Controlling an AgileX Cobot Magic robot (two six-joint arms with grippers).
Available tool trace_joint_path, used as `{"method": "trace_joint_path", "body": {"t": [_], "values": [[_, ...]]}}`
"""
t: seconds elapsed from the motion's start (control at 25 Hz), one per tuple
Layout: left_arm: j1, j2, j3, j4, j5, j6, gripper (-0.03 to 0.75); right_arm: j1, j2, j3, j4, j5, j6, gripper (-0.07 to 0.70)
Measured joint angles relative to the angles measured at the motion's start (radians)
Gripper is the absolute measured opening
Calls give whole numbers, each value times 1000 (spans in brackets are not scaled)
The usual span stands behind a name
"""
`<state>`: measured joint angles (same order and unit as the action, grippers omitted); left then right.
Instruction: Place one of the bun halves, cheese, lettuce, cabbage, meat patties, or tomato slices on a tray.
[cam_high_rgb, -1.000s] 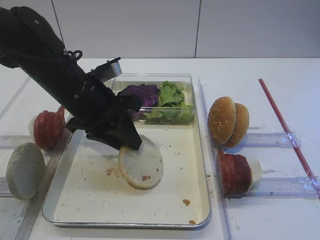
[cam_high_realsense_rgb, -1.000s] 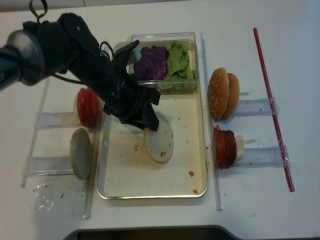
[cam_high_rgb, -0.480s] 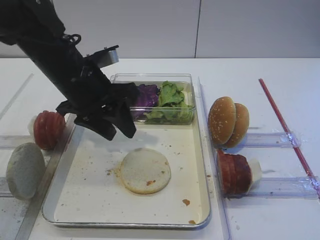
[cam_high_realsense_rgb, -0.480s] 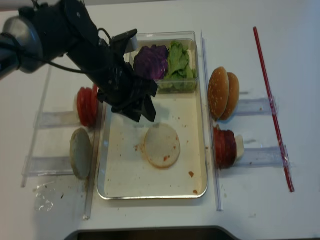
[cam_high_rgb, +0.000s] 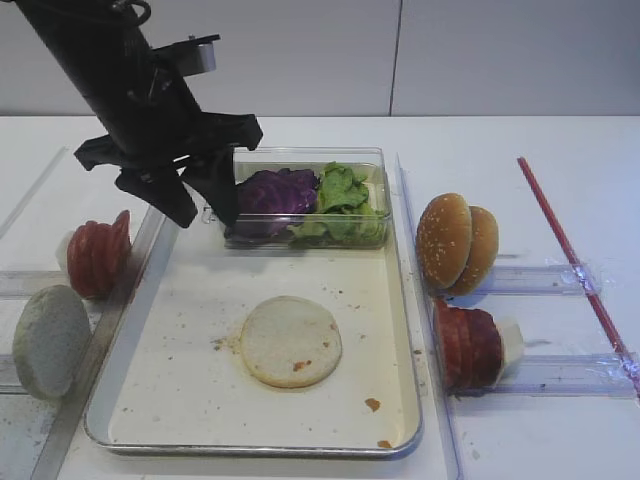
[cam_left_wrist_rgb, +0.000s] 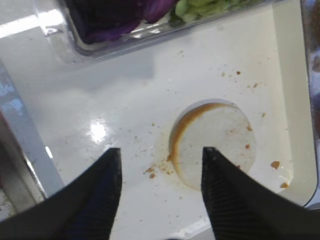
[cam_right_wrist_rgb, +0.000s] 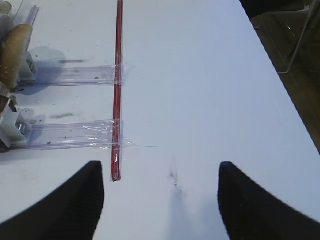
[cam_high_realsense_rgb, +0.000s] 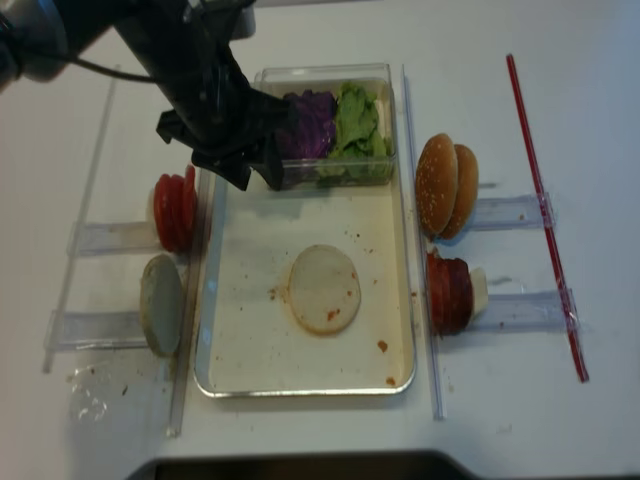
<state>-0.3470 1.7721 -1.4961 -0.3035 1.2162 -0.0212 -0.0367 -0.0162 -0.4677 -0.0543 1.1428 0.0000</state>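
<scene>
Bun half (cam_high_rgb: 291, 341) now lies flat mid-tray (cam_high_rgb: 180, 420); a second ago it hung tilted in the left claw (cam_high_rgb: 196, 207). That claw has let go and lifted clear, parted, empty. Placement looks done. Right claw (cam_right_wrist_rgb: 161, 200) open, idle over bare surface. Cabbage (cam_high_rgb: 272, 189) and lettuce (cam_high_rgb: 342, 195) box sits at the tray's far end, no obstruction.

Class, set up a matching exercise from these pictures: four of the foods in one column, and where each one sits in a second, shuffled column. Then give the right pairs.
Things:
1. bun half
2. cabbage
3. tomato slices
4. sesame bun tops

Places:
A. in the clear box
B. left of the tray, on edge
C. flat on the tray
D. right of the tray, on edge

Pairs: 1-C, 2-A, 3-B, 4-D
</scene>
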Motion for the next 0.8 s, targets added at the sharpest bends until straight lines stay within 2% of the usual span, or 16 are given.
{"method": "trace_joint_path", "body": {"t": [0.44,0.6,0.8], "values": [[5,-88,-4,190,13,-67,347,0,0,0,0,0,0,508],[45,-116,-4,209,15,-70,347,0,0,0,0,0,0,508],[134,-166,31,236,17,-70,347,0,0,0,0,0,0,508]]}}
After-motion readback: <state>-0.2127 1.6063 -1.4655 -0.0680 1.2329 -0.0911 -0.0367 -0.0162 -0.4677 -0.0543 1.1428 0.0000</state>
